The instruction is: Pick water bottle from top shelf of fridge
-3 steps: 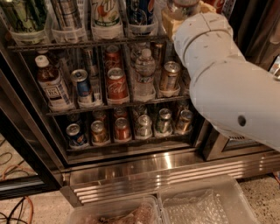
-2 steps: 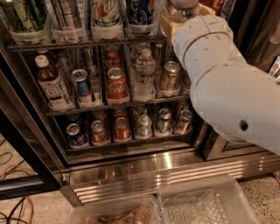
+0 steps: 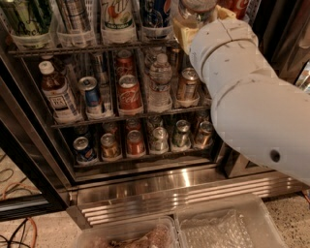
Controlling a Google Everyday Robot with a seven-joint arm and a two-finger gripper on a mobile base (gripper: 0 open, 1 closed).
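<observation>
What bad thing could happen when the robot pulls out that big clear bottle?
The gripper is up at the water bottle on the top shelf, close beside a blue drink, so pulling out could knock that drink. If the bottle slips, it might drop onto the cans below. The big white arm also hides part of the bottle, making aiming harder.

Matt pincer (image 3: 196, 24) at top shelf (image 3: 97, 48); base (image 3: 169, 190) glossy SS.
</observation>
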